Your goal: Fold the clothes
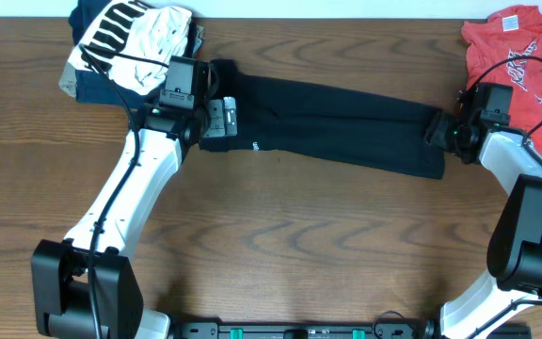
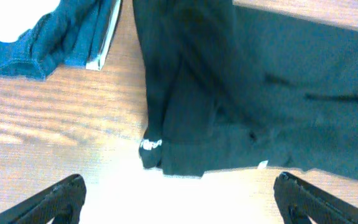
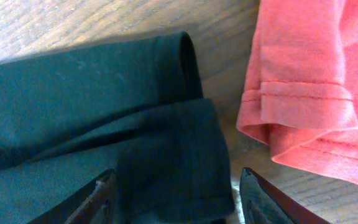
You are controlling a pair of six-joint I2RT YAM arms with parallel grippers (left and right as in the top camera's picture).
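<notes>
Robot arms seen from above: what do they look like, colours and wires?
Left arm and right arm: white links joined by bulky black joints. Thin black cables trail along each. Small green fittings sit on the black bar between their bases. The jaws are dark, tapered prongs.

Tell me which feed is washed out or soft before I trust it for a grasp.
Left wrist: glare bleaches the table near the lower edge, bluish cast, slightly soft, black garment shows faint folds. Right wrist: sharp, evenly lit, hem stitching on the coral-red T-shirt clear. Overhead: even light, no glare, black garment nearly featureless.
</notes>
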